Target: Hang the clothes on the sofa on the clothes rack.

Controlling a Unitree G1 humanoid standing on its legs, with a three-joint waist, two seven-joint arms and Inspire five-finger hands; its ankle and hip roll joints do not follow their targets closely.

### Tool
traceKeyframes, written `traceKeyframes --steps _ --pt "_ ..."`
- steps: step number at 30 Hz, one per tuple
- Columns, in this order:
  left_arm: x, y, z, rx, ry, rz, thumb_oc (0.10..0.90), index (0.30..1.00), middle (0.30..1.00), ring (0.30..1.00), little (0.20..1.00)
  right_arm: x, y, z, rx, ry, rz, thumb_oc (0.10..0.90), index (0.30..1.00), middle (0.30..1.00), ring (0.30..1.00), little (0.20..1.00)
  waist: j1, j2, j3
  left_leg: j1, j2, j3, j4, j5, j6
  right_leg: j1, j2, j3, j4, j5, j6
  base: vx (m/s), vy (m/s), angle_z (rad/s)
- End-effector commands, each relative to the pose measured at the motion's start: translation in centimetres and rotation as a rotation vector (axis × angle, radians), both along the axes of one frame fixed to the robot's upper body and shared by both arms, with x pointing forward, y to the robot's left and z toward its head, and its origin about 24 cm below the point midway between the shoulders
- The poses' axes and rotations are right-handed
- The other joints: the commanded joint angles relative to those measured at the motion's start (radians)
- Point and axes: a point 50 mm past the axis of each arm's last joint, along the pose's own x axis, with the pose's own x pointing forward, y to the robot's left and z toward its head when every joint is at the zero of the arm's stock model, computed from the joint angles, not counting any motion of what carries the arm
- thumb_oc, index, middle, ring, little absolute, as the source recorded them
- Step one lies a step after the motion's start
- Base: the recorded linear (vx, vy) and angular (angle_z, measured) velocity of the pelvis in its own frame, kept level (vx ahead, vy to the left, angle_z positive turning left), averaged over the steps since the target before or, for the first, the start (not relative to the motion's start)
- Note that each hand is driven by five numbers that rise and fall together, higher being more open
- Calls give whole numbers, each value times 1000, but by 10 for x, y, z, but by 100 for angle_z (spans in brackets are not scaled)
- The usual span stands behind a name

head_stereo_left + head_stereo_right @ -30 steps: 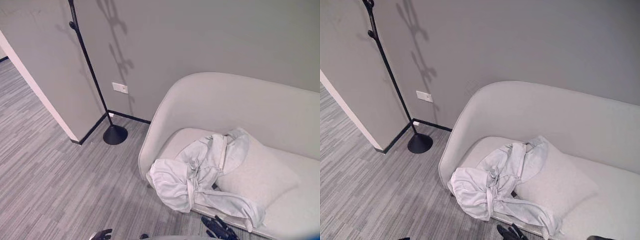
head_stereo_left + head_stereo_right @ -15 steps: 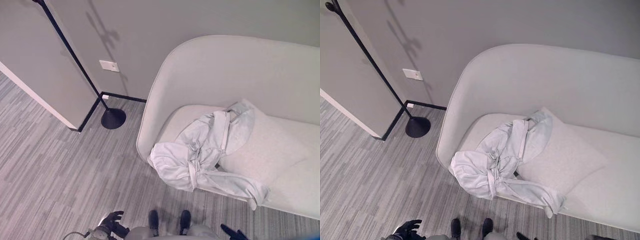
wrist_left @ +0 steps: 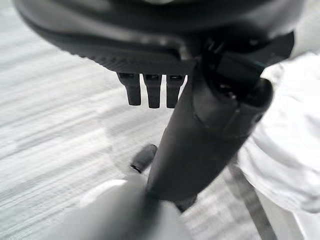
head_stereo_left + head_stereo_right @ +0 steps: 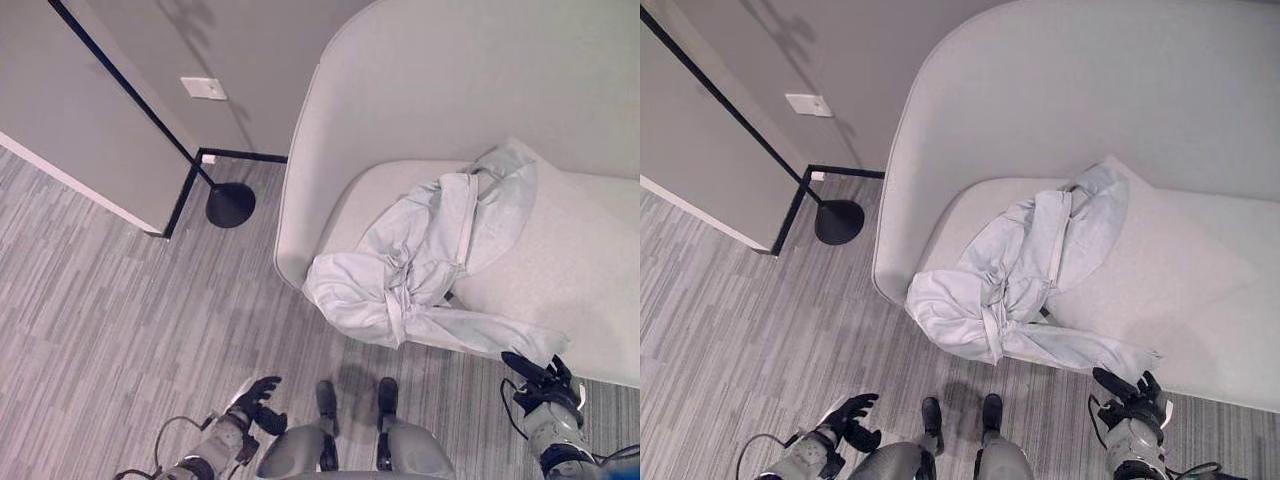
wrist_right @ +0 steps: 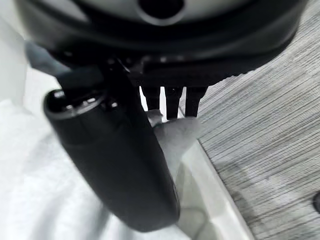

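The pale jacket [image 4: 420,265] lies crumpled over the front edge of the sofa [image 4: 590,280], soft, light and floppy, best gathered at a thick bunched fold so it lifts whole. The right hand [image 4: 540,380] hangs just beside its trailing sleeve, fingers relaxed and apart, holding nothing. The left hand [image 4: 255,402], also slack-fingered and empty, hangs well apart from the jacket over the floor [image 4: 100,300], with the clothes rack [image 4: 229,203] beyond the sofa's end.

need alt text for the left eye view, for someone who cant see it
A crumpled pale grey garment lies on the seat of a light curved sofa, one sleeve trailing over the front edge. The robot's right hand hangs open just below that sleeve's end, and its left hand hangs over the striped grey carpet. The black clothes rack stands by the wall left of the sofa.
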Motion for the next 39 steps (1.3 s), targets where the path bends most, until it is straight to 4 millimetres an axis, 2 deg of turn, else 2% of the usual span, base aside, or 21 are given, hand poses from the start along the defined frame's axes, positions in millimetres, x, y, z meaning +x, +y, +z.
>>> traceKeyframes --steps 1,5,7,8,10,11,16,17,24,25,28,30,31,33,38,39 --pt "6 -12 1 6 -16 -53 800 900 900 900 900 20 -13 23 -74 -95 23 800 900 900 900 900 18 -29 -24 -80 13 29 -20 -7 -36 -5 -15 31 4 -83 44 13 20 -6" --pt "2 -7 -2 16 10 -14 800 900 900 900 900 26 12 11 12 -112 77 800 900 900 900 900 24 -33 -18 -83 13 31 -20 -7 -35 -11 -14 34 4 -81 41 4 4 -1" --pt "-6 -3 -6 19 36 26 800 900 900 900 900 31 41 2 55 -134 159 800 900 900 900 900 24 -42 -18 -81 14 31 -20 -8 -34 -12 -12 34 4 -81 37 0 0 0" --pt "-6 -3 -6 19 36 27 800 900 900 900 900 30 41 2 56 -133 159 800 900 900 900 900 24 -42 -18 -81 14 31 -20 -8 -34 -11 -12 34 4 -81 37 0 0 0" --pt "-10 -3 -8 24 44 29 800 900 900 900 900 33 56 -1 71 -145 200 800 900 900 900 900 24 -45 -19 -80 14 28 -20 -9 -34 -9 -12 32 4 -82 36 15 11 0" --pt "-12 -4 -9 26 46 32 800 900 900 900 900 39 67 2 68 -165 240 800 900 900 900 900 26 -47 -17 -81 13 25 -20 -8 -33 -9 -12 28 4 -81 35 0 0 0" --pt "-10 -5 -7 30 32 33 800 900 900 900 900 53 81 12 57 -224 284 800 900 900 900 900 29 -48 -14 -86 11 18 -20 -8 -33 -12 -12 22 4 -81 33 5 9 2" --pt "-11 -5 -8 30 32 40 800 900 900 900 900 60 90 19 41 -251 336 800 900 900 900 900 32 -50 -12 -85 12 15 -20 -8 -32 -10 -12 20 4 -82 31 20 27 6" --pt "-11 -8 -8 30 27 36 800 900 900 900 900 75 107 31 -14 -273 467 800 900 900 900 900 43 -54 -10 -83 9 4 -20 -9 -30 -4 -13 8 4 -85 30 13 16 2" --pt "-10 -7 -7 30 23 39 800 900 900 900 900 84 115 39 -19 -306 500 800 900 900 900 900 47 -56 -8 -84 8 1 -20 -8 -30 -5 -13 7 4 -83 30 15 25 9" --pt "-9 -6 -7 33 25 56 800 900 900 900 900 89 126 46 -5 -344 532 800 900 900 900 900 49 -61 -5 -83 7 0 -20 -10 -29 -3 -13 7 4 -84 30 10 25 10" --pt "-12 -2 -9 40 39 85 800 900 900 900 900 82 135 43 33 -359 541 800 900 900 900 900 48 -67 -5 -76 8 0 -20 -12 -29 5 -12 4 4 -85 29 40 28 4" --pt "-15 1 -10 40 48 123 800 900 900 900 900 70 139 36 63 -341 555 800 900 900 900 900 46 -75 -8 -68 8 -1 -20 -15 -28 17 -12 0 4 -89 28 47 23 2" --pt "-17 2 -11 39 53 133 800 900 900 900 900 63 140 30 69 -316 563 800 900 900 900 900 42 -78 -9 -64 8 -3 -20 -16 -28 23 -12 -3 4 -91 27 27 18 6" --pt "-27 8 -15 55 86 166 800 900 900 900 900 18 139 -3 97 -143 606 800 900 900 900 900 30 -92 -12 -41 4 -11 -20 -23 -29 54 -10 -18 4 -102 26 25 5 15" --pt "-27 8 -15 55 86 166 800 900 900 900 900 18 140 -3 97 -143 606 800 900 900 900 900 29 -92 -12 -41 4 -11 -20 -23 -29 55 -10 -19 4 -102 26 -1 -2 22"
